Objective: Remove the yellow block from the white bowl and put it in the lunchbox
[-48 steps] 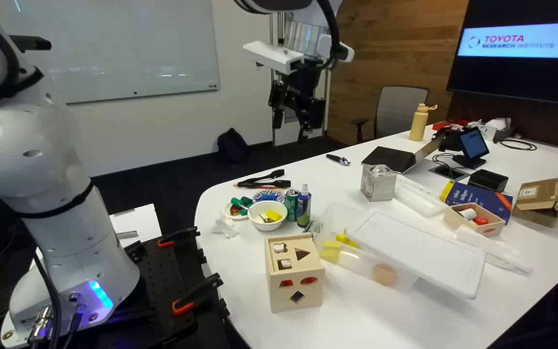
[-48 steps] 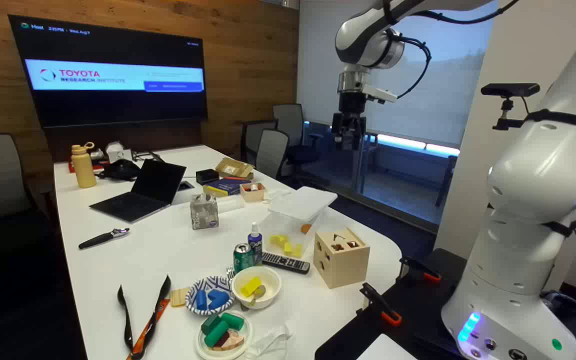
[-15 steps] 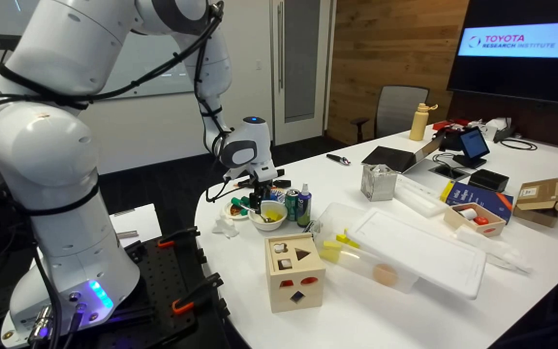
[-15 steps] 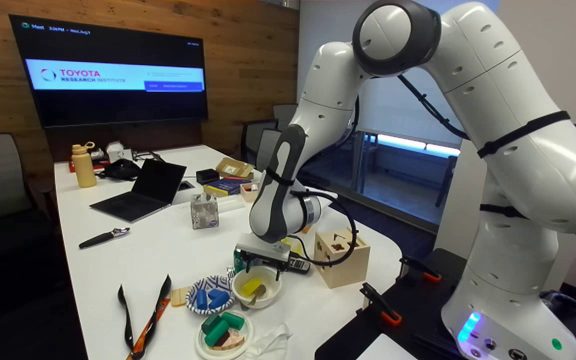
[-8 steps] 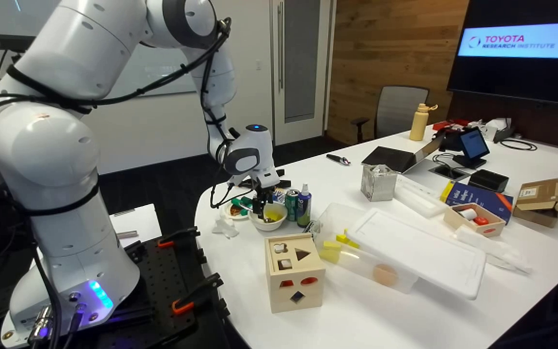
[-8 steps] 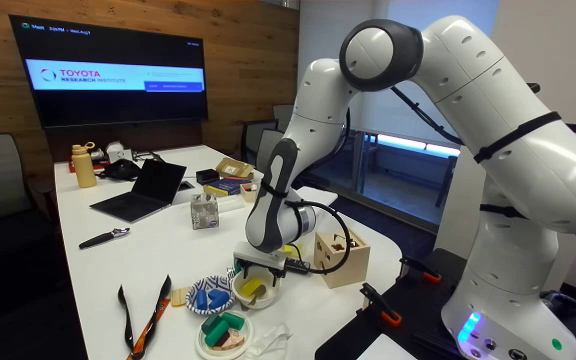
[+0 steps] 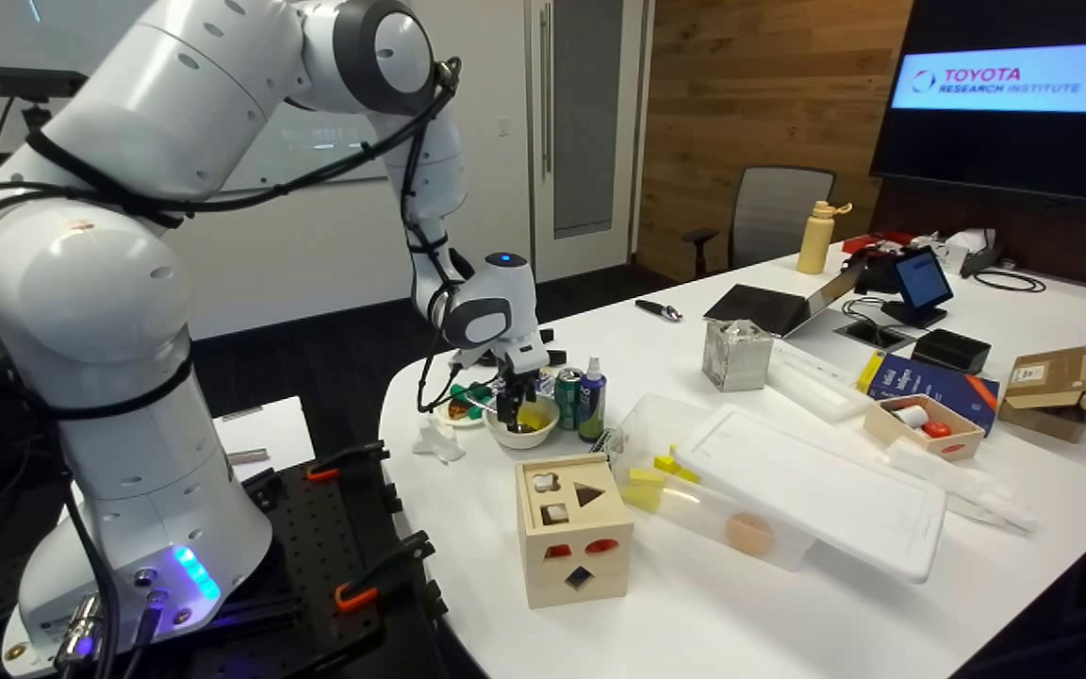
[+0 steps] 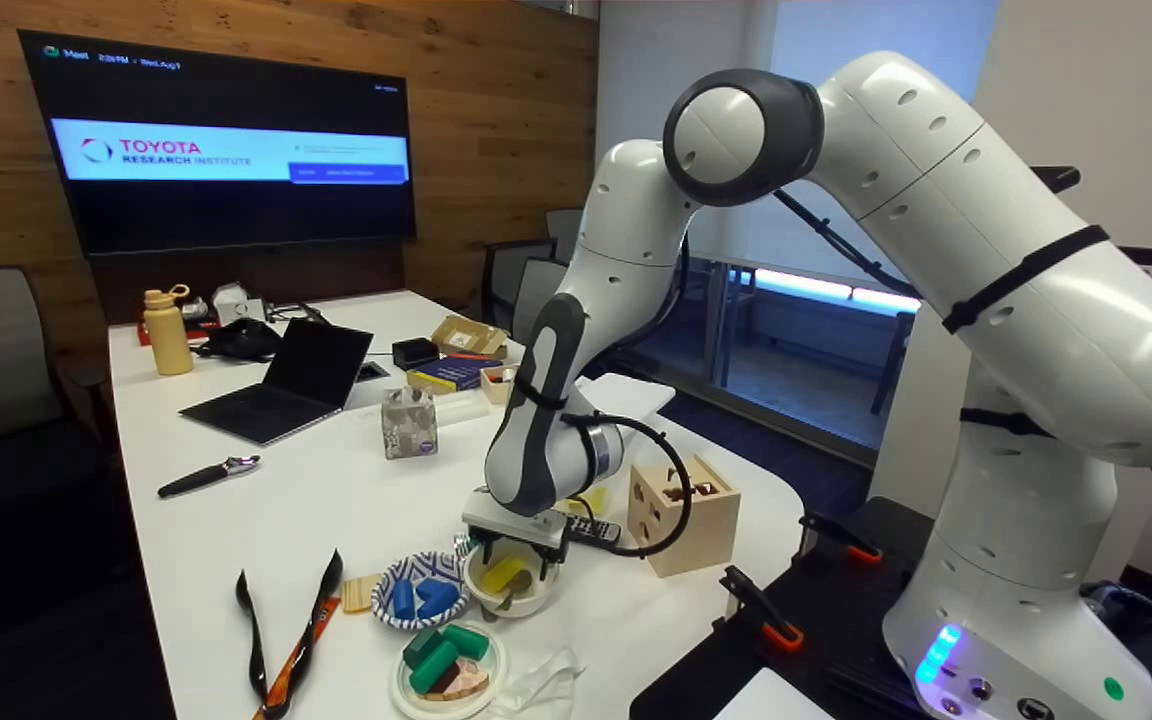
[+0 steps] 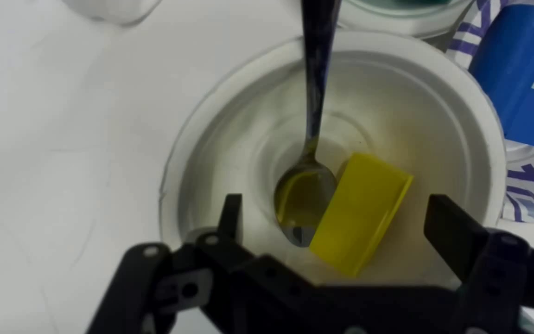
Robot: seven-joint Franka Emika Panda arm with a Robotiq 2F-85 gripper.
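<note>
The yellow block (image 9: 362, 213) lies tilted in the white bowl (image 9: 487, 139), against the bowl of a metal spoon (image 9: 304, 199). It also shows in an exterior view (image 8: 504, 575). My gripper (image 9: 336, 202) is open and points down into the bowl, one finger on each side of the block and spoon, touching neither. In the exterior views the gripper (image 7: 515, 410) is low over the white bowl (image 7: 519, 438) and partly hides it. The lunchbox (image 7: 694, 519) is a clear plastic box with yellow pieces and a round tan piece inside; its white lid (image 7: 816, 486) rests askew on it.
A soda can (image 7: 567, 401) and spray bottle (image 7: 590, 410) stand close beside the bowl. A patterned bowl (image 9: 533, 185) with blue blocks and a plate (image 8: 398, 685) with green blocks adjoin it. The wooden cube (image 7: 571, 547) stands near the lunchbox.
The arm has come down from high above the table to the white bowl. Over the last second the gripper has sunk lower into it. The block and bowl have not visibly moved.
</note>
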